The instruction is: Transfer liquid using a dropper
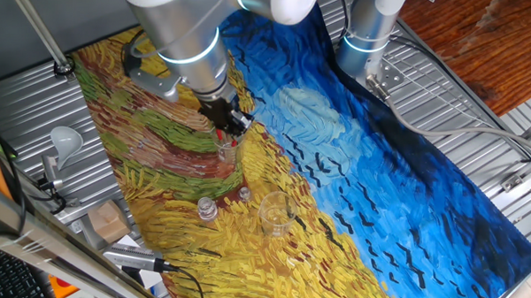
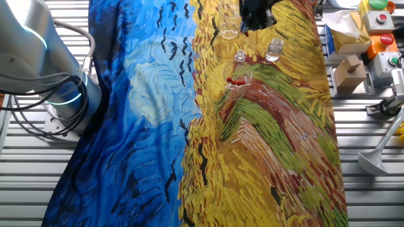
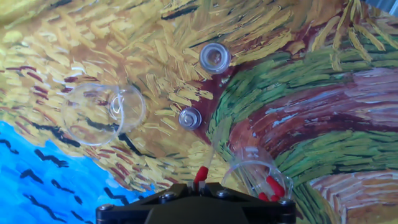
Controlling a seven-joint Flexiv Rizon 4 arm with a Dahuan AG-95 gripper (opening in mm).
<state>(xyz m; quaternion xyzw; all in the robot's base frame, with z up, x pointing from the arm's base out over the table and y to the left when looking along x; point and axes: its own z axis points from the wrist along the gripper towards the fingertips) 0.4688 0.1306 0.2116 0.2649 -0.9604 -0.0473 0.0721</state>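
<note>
Hand (image 1: 232, 124): mine, hanging low over the beaker of droppers, fingers pointing down. In the hand view only the black base shows at the bottom edge, so I cannot tell how wide the fingers stand, but they hold 1 dropper.
Dropper (image 3: 200, 175): 1 red bulb tip pokes up just above my hand's base, held at my fingertips, clear of the storage beaker. It may be the 1 I am after.
Storage beaker (image 3: 255, 171): clear glass, holding several red-bulbed droppers together, presumably so they stay within reach. In the other fixed view their red bulbs show through the glass.
Large beaker (image 3: 99, 115): clear, standing apart on the yellow part of the cloth. I see no liquid in it for certain.
Small jars: 2, 1 (image 3: 215, 57) farther off and 1 (image 3: 189, 117) between the large beaker and the storage beaker; likely the source and target for the liquid.
Table (image 1: 478, 137): ribbed metal, draped with a painted cloth (image 2: 151, 107) in blue and yellow.
Step in hand: my judgement, picking 1 dropper from the storage beaker; no liquid moved yet.
</note>
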